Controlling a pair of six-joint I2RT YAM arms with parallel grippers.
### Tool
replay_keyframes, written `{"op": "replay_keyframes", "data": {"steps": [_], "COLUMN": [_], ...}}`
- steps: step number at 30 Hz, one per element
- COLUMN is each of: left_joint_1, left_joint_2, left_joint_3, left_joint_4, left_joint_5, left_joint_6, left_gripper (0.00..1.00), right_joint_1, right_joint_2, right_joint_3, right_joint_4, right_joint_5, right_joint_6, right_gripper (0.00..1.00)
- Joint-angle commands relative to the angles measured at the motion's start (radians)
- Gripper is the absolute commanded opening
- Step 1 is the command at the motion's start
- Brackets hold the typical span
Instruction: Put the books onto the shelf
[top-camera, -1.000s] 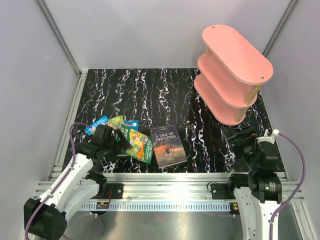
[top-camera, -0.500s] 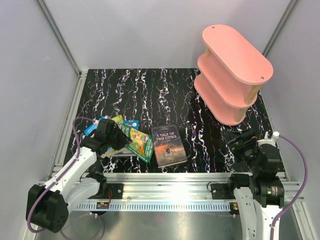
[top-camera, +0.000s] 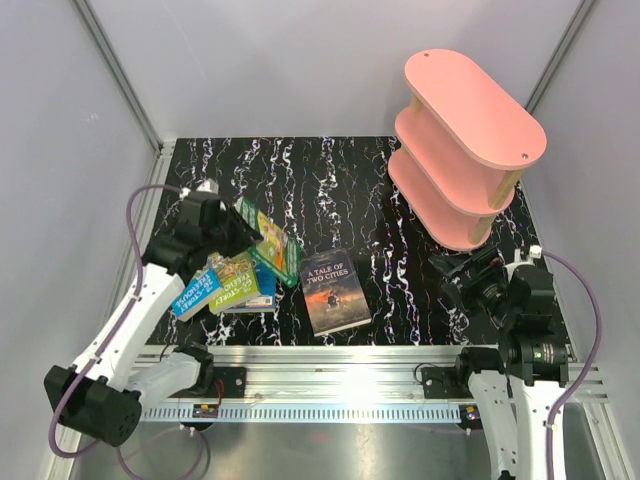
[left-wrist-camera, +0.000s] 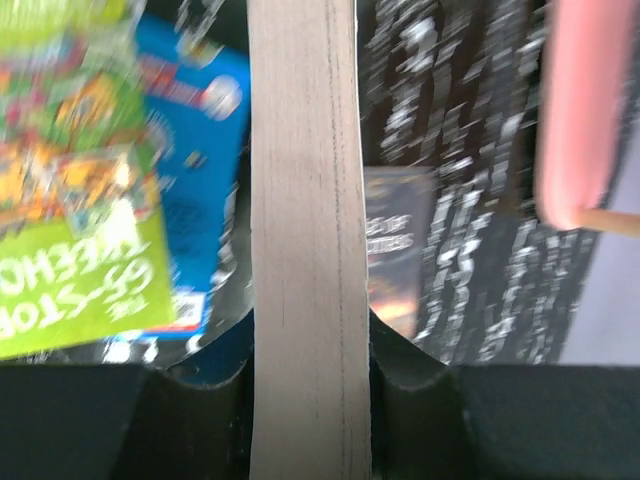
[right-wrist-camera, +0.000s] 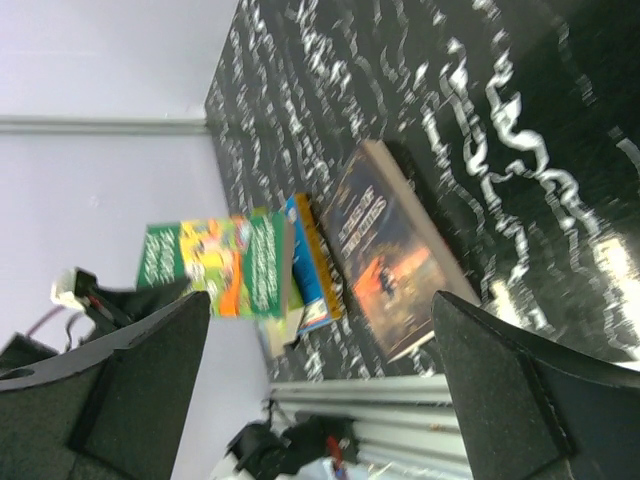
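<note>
Left wrist view gives us the page edge of the green Treehouse book (left-wrist-camera: 305, 250) running straight up between the left fingers (left-wrist-camera: 205, 405), which pinch it; from above we see it held clear of the worktop (top-camera: 350, 190) beside the other Treehouse and blue books (top-camera: 225, 290). The grey book (top-camera: 335, 291) lies flat just right of those, the pink shelf (top-camera: 465, 150) stands at the far right corner, and the right fingers (right-wrist-camera: 120, 385) are spread wide.

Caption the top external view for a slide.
Left gripper holds green book clear of the pile; right gripper open near pink shelf.
</note>
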Motion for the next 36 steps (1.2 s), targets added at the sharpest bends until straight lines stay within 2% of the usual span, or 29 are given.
{"op": "replay_keyframes", "data": {"steps": [1, 5, 7, 12, 13, 17, 21, 24, 29, 30, 32, 36], "left_joint_1": [0.002, 0.002, 0.001, -0.018, -0.036, -0.093, -0.14, -0.168, -0.18, -0.18, -0.18, -0.191], "left_joint_2": [0.04, 0.128, 0.209, 0.396, 0.459, 0.598, 0.694, 0.754, 0.807, 0.798, 0.789, 0.784], "left_joint_3": [0.206, 0.378, 0.502, 0.728, 0.806, 0.917, 0.922, 0.928, 0.891, 0.864, 0.851, 0.821], "left_joint_4": [0.072, 0.192, 0.253, 0.393, 0.399, 0.422, 0.557, 0.663, 0.839, 0.906, 0.941, 1.003], "left_joint_5": [0.046, 0.168, 0.271, 0.397, 0.4, 0.415, 0.472, 0.532, 0.651, 0.664, 0.696, 0.744], "left_joint_6": [0.059, 0.062, 0.045, -0.007, -0.006, -0.012, -0.125, -0.225, -0.45, -0.478, -0.516, -0.579], "left_gripper": [0.0, 0.0, 0.0, 0.0, 0.0, 0.0, 0.0, 0.0, 0.0, 0.0, 0.0, 0.0], "right_joint_1": [0.004, 0.004, 0.004, 0.004, 0.004, 0.004, 0.004, 0.004, 0.004, 0.004, 0.004, 0.004], "right_joint_2": [0.025, 0.082, 0.141, 0.25, 0.252, 0.238, 0.226, 0.218, 0.257, 0.292, 0.332, 0.405], "right_joint_3": [0.055, 0.142, 0.219, 0.356, 0.365, 0.331, 0.301, 0.307, 0.285, 0.296, 0.336, 0.33], "right_joint_4": [0.072, 0.081, 0.039, -0.109, -0.104, -0.002, 0.13, 0.175, 0.23, 0.216, 0.177, 0.231], "right_joint_5": [-0.139, -0.227, -0.272, -0.324, -0.346, -0.436, -0.501, -0.476, -0.366, -0.328, -0.28, -0.173], "right_joint_6": [0.058, 0.026, -0.032, -0.149, -0.161, -0.119, -0.04, -0.033, -0.042, -0.072, -0.103, -0.114], "right_gripper": [1.0, 1.0, 1.0, 1.0, 1.0, 1.0, 1.0, 1.0, 1.0, 1.0, 1.0, 1.0]}}
